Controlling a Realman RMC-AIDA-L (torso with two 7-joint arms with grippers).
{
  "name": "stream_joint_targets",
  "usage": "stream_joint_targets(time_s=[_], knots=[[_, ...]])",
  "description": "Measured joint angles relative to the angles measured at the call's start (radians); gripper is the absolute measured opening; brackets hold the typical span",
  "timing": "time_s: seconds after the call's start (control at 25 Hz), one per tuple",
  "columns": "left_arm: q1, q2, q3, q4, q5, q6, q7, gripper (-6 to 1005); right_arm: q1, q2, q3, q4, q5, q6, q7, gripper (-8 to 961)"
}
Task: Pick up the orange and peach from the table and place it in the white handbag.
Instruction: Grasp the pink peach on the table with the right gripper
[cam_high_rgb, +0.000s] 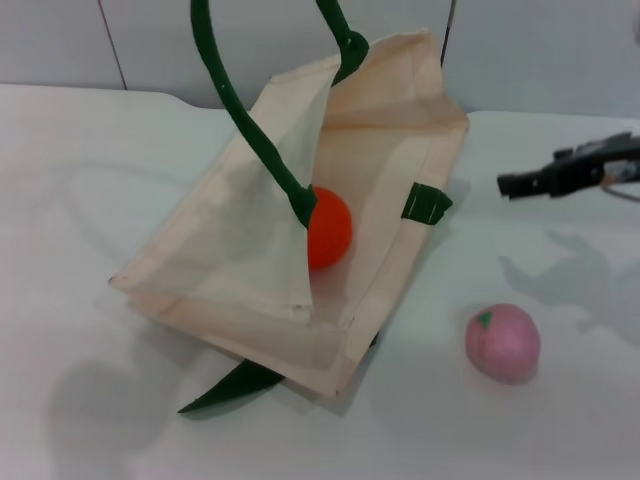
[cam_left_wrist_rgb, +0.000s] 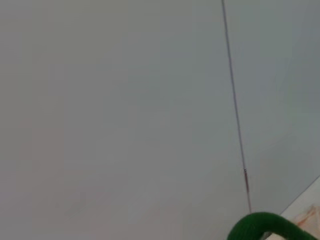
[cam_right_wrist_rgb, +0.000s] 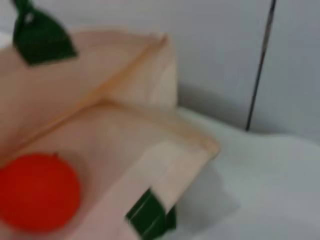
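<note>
The orange (cam_high_rgb: 328, 226) sits inside the bag (cam_high_rgb: 380, 150), mid-frame — half done, I'd say. The peach (cam_high_rgb: 502, 342) waits on the table (cam_high_rgb: 80, 200), lower right, well apart from the bag. The right gripper (cam_high_rgb: 512, 185) hovers at the right edge above it, seemingly empty; its fingers are spread. Next, likely, it must drop onto the peach. A green handle (cam_high_rgb: 250, 125) is pulled upward — the left gripper is unseen.

orange-red orange (cam_high_rgb: 328, 228), pink peach (cam_high_rgb: 502, 343), cream handbag (cam_high_rgb: 380, 140)
</note>
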Motion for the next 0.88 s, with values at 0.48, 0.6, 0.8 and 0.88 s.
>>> stream_joint_targets(time_s=[0.48,0.6,0.8,0.88], knots=[[-0.005,0.0,0.006,-0.017,0.06,0.012,-0.002,123,0.013,-0.002,-0.002,0.02,-0.058,0.23,0.0,869],[-0.007,0.0,0.007,-0.02,0.064,0.012,-0.002,123,0.019,-0.002,-0.02,0.074,-0.059,0.245,-0.018,868],[-0.01,0.0,0.008,-0.026,0.065,0.012,-0.002,123,0.074,-0.001,-0.064,0.226,-0.059,0.245,-0.033,869],[-0.01,0.001,0.009,-0.027,0.071,0.012,-0.002,124,0.088,-0.002,-0.086,0.247,-0.048,0.245,-0.034,869]])
